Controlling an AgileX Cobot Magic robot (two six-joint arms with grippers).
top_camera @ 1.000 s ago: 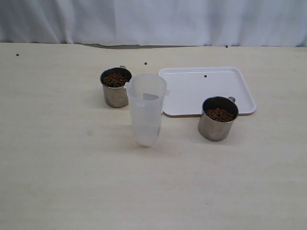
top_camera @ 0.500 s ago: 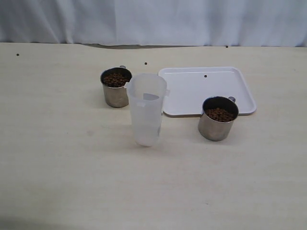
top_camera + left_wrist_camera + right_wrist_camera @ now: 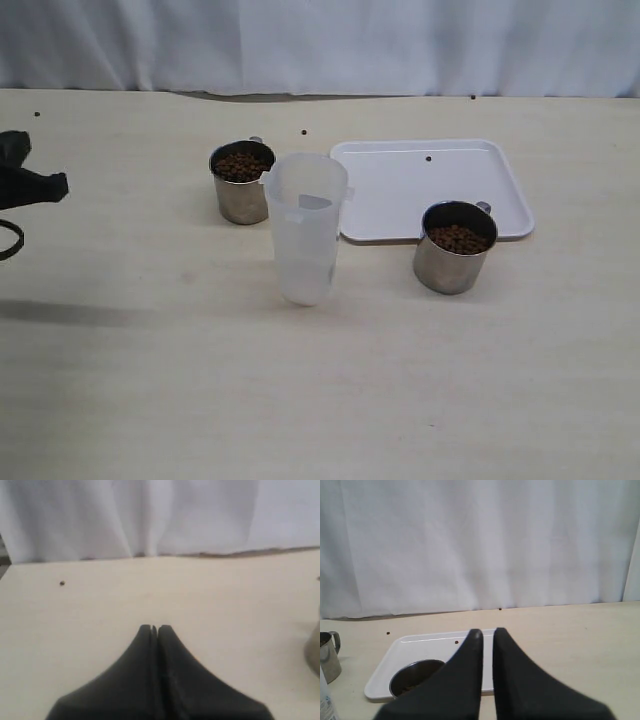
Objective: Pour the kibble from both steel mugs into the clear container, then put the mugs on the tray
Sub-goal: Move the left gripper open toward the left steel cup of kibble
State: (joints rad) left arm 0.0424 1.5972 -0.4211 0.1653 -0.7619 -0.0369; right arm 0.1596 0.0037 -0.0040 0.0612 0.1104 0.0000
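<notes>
Two steel mugs hold kibble: one (image 3: 241, 190) stands left of the clear container (image 3: 305, 228), its kibble (image 3: 240, 165) nearly to the rim. The other (image 3: 455, 255), with kibble (image 3: 459, 239) lower inside, stands at the front edge of the white tray (image 3: 400, 190). The container is upright between them. My left gripper (image 3: 55, 185) reaches in from the left edge, shut and empty, far from the mugs; in the left wrist view its tips (image 3: 154, 628) are pressed together. My right gripper (image 3: 487, 632) is shut on nothing, hanging short of the right mug (image 3: 412, 675) and tray (image 3: 420, 645); it is outside the exterior view.
Stray pellets lie about: one on the tray (image 3: 428, 158), one behind the container (image 3: 303, 131), one at the far left (image 3: 37, 114). A white curtain (image 3: 320, 45) closes off the table's far edge.
My left gripper has come into the exterior view from the left edge, casting a shadow on the table. The mugs, container and tray have not moved.
</notes>
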